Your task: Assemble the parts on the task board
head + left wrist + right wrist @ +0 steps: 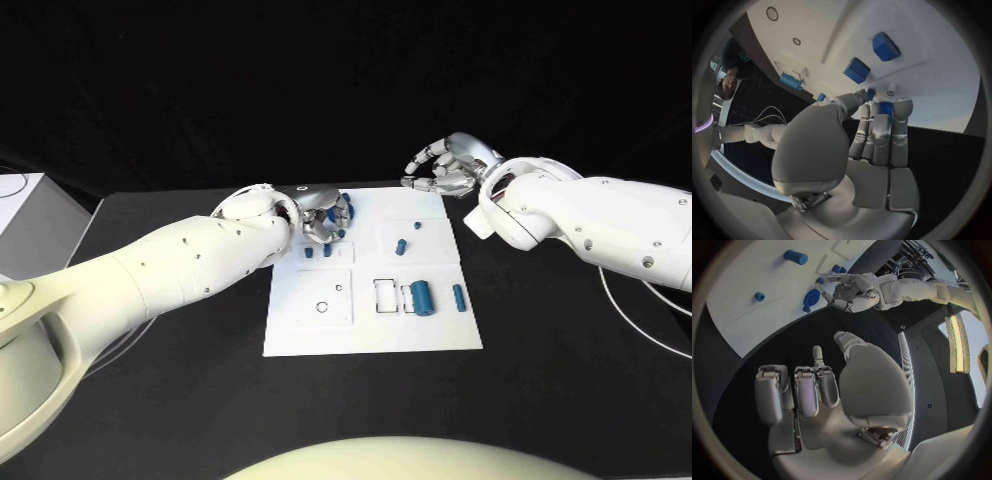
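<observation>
The left hand [320, 222] covers the task board's [368, 330] far left corner, so whether its fingers [879, 127] grip a blue part there can't be told. The board's 2 small ring marks [330, 298] are plain to see.

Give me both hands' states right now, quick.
Left hand: over the task board, fingertips at a blue part; grip cannot be told.
Right hand: off the board, fingers curled, holding nothing.

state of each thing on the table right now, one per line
left robot hand: over the board's far left corner, fingers part open at a small blue part
right robot hand: off the board, fingers curled, holding nothing
task board: flat on the table
blue cylinder: lying on its side on the board
</observation>
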